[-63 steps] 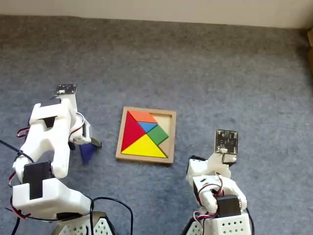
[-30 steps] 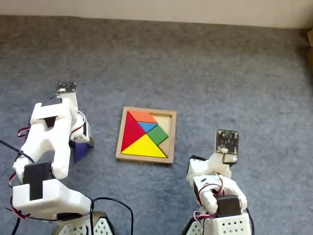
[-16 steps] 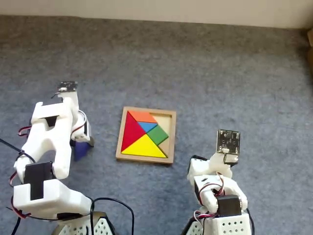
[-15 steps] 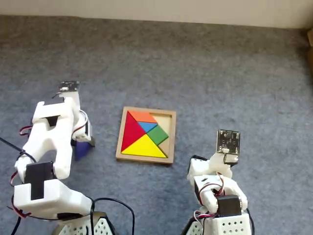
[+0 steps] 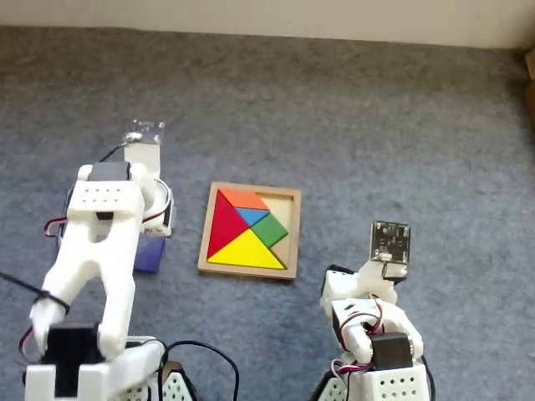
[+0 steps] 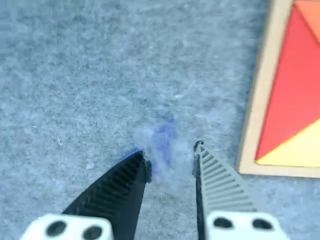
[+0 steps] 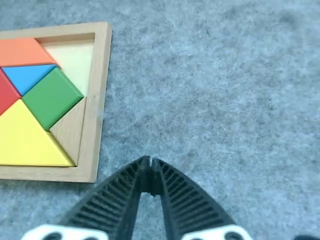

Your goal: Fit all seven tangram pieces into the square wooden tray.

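Claw of my left arm stands part open, its tips astride the blue piece but, as far as I can tell, not pinching it. The piece looks smeared against the grey surface, just left of the square wooden tray. My worry is that closing off-centre could flick the piece aside, or that a loose hold could drop it short of the tray. My arm lies stretched from its near-left base toward the far side, wrist bent down over the piece.
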Motion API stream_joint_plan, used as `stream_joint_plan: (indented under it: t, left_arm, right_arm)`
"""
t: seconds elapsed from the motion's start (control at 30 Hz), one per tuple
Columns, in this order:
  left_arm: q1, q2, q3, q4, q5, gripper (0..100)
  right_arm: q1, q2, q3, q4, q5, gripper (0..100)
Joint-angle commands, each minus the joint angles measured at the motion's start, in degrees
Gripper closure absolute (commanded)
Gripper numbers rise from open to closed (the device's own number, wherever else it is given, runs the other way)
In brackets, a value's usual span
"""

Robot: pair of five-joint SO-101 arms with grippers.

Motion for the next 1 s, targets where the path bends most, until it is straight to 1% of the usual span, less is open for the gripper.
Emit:
stream_joint_plan:
  t: [0.0,0.13,0.23,0.37,0.43,0.53,0.63,0.73,0.83,0.97]
  left_arm:
    - [2.5,-5.3,-1.9,1.3,0.6,86]
    - [1.8,-5.4,-1.9,1.4,-0.6,85]
    - [1.2,-5.4,-2.0,3.5,-7.8,84]
    - [-1.7,-5.8,-2.0,6.2,-16.1,72]
    - [-4.5,-5.8,-2.0,6.3,-21.5,70]
    - [-8.0,-5.3,-1.8,6.0,-30.9,70]
    - [-10.7,-5.3,-1.8,5.9,-37.5,70]
    - [-12.1,-5.2,-1.7,5.8,-42.5,70]
    - [-12.1,-5.2,0.9,5.5,-45.5,70]
    - [-12.0,-5.2,6.6,-0.7,-48.3,70]
  right_arm:
    - [0.7,-0.7,6.6,-1.9,0.8,99.4]
    - [0.8,-0.7,6.6,-1.9,0.8,99.4]
    - [0.8,-0.7,6.6,-1.9,0.8,99.4]
    - [0.8,-0.7,6.6,-1.9,0.8,99.4]
    - [0.8,-0.7,6.6,-1.9,0.8,99.4]
    - [0.8,-0.7,6.6,-1.9,0.8,99.4]
    - [0.8,-0.7,6.6,-1.9,0.8,99.4]
    - [0.8,-0.7,6.6,-1.9,0.8,99.4]
    - [0.8,-0.7,6.6,-1.9,0.8,99.4]
    - [0.8,-0.7,6.6,-1.9,0.8,99.4]
